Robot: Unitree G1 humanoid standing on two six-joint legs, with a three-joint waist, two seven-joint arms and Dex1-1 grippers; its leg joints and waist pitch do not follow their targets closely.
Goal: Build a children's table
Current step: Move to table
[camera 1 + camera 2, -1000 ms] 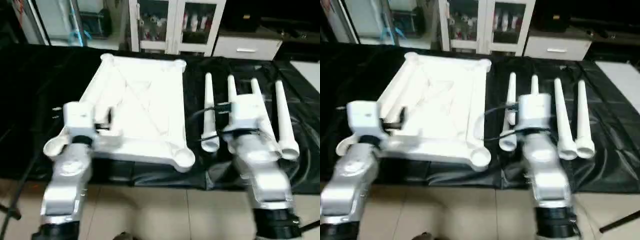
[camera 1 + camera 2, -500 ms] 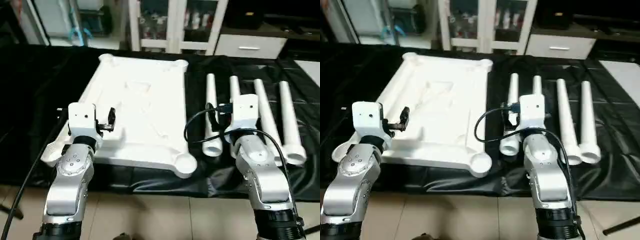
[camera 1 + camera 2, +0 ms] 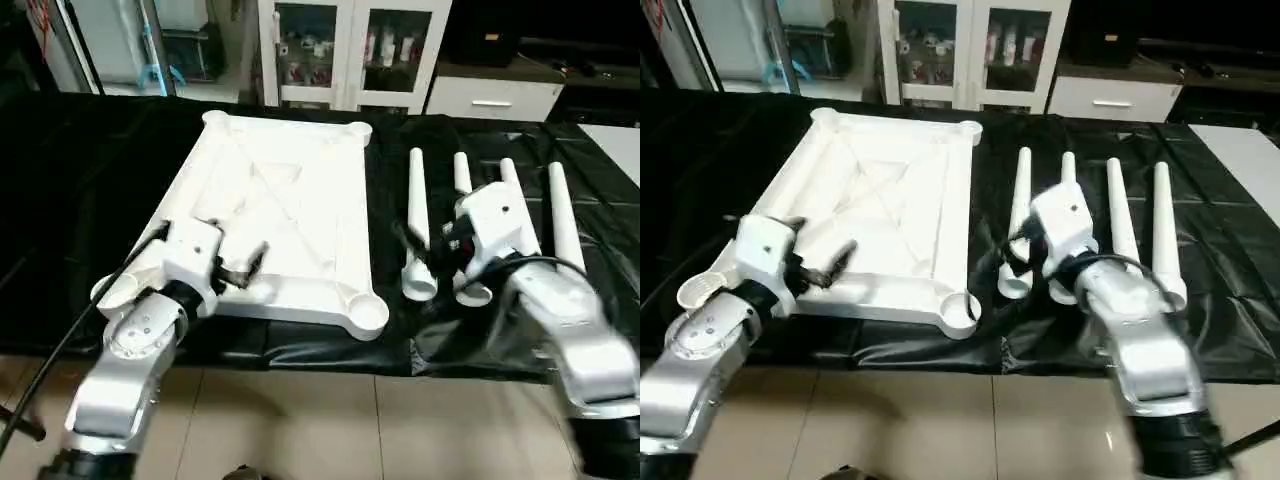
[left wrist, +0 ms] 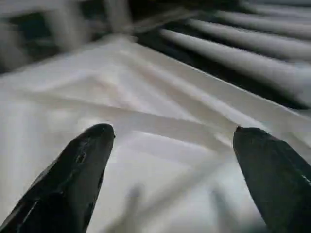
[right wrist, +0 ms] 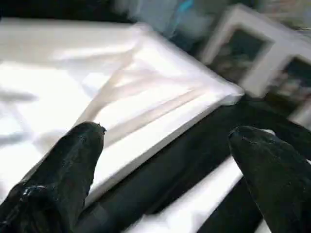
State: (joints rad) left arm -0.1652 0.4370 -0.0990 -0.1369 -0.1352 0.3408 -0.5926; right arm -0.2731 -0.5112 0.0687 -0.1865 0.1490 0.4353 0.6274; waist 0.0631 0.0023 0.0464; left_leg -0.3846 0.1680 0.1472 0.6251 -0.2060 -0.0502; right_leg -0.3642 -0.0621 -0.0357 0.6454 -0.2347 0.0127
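The tabletop (image 3: 280, 215) lay upside down so the legs (image 3: 416, 225) could enter its sockets; my left gripper (image 4: 170, 160) and right gripper (image 5: 165, 160) were spread, empty.

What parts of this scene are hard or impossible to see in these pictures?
- Second leg: its middle sits behind the right arm in the left eye view.
- Tabletop: its near left corner is covered by the left arm.
- Cabinet: contents too small.
- Left wrist view: ribs blurred.
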